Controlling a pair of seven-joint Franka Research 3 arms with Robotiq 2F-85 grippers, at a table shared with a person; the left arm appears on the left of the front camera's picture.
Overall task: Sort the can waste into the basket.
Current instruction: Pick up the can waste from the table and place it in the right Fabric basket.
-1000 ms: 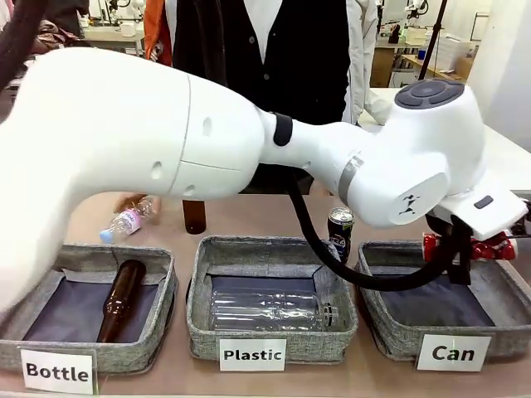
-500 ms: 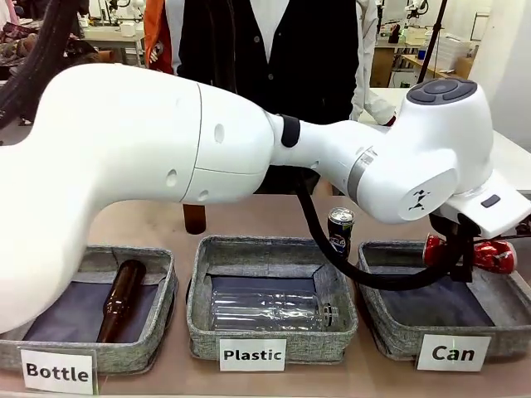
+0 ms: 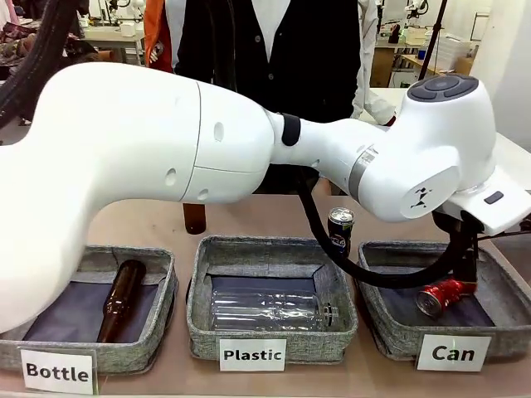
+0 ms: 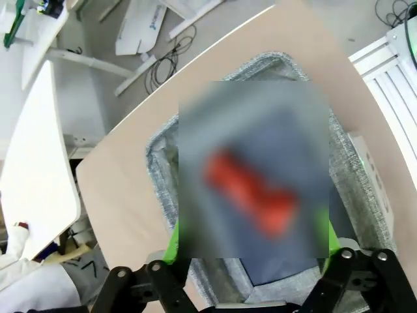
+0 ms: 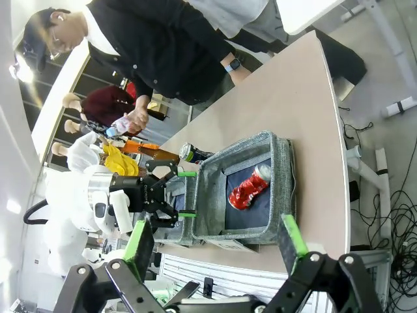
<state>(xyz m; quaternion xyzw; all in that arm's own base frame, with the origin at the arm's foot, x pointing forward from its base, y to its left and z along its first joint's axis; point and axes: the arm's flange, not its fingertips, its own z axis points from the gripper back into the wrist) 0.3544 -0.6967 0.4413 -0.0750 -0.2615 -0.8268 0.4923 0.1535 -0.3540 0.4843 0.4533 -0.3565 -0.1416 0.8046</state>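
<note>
Jaws of left gripper [image 4: 251,231] wide, empty; red can [image 3: 440,296] in basket [image 3: 397,336]

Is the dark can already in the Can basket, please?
No, the dark can stands upright on the table outside the Can basket.

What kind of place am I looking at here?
Probably a robotics lab: a white robot arm over a table with labelled sorting baskets, workbenches with equipment behind, and loose cables on the floor.
</note>
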